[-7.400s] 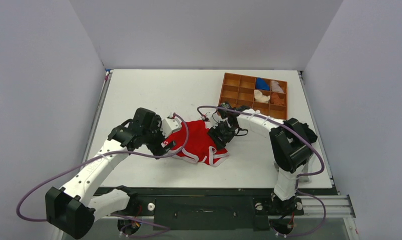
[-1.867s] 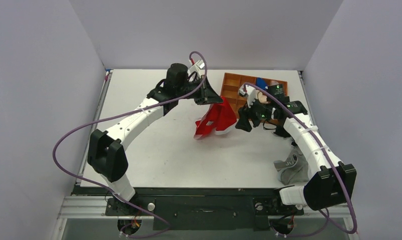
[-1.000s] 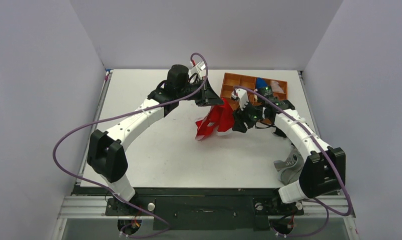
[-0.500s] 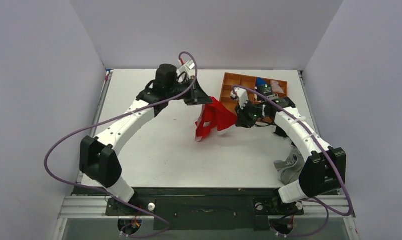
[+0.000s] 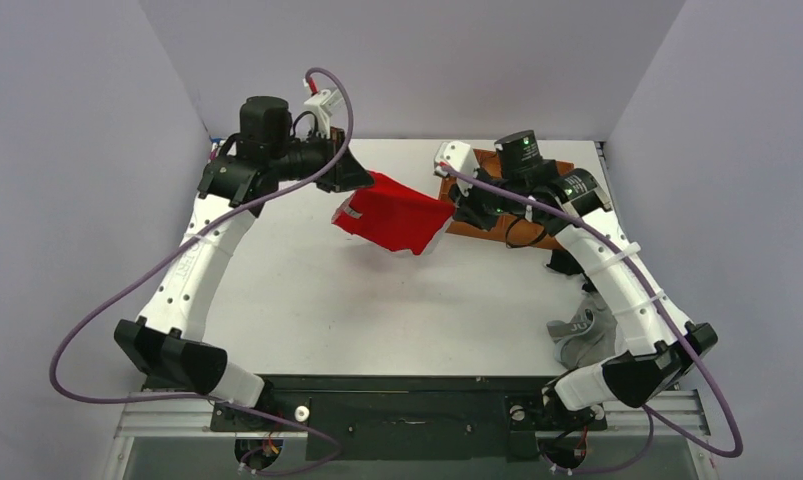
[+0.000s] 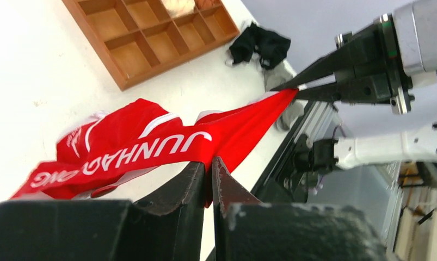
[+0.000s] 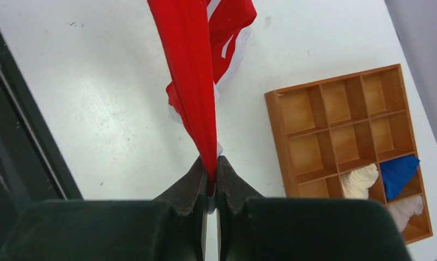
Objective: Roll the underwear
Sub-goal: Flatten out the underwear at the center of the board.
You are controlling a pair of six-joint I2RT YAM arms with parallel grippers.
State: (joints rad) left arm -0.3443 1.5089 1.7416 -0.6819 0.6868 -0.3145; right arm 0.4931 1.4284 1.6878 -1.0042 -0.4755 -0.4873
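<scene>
The red underwear [image 5: 395,214] hangs stretched in the air above the far middle of the table, held at both ends. My left gripper [image 5: 365,178] is shut on its left end; in the left wrist view plain red fabric runs from my left gripper [image 6: 211,161] out to the other arm's black fingertips [image 6: 292,87]. My right gripper [image 5: 451,208] is shut on the right end. The right wrist view has the red fabric [image 7: 190,70] pulled taut and edge-on, running straight up from my right gripper [image 7: 210,163].
A brown wooden tray with compartments [image 5: 557,232] lies at the back right, mostly behind the right arm; white and blue cloth pieces [image 7: 390,176] fill some cells. A black garment [image 5: 560,262] and a grey garment [image 5: 580,335] lie on the table's right side.
Both arms have risen and moved apart toward the back of the table, pulling the underwear from a hanging bunch into a stretched sheet. The right gripper closed on its end during the last second.
</scene>
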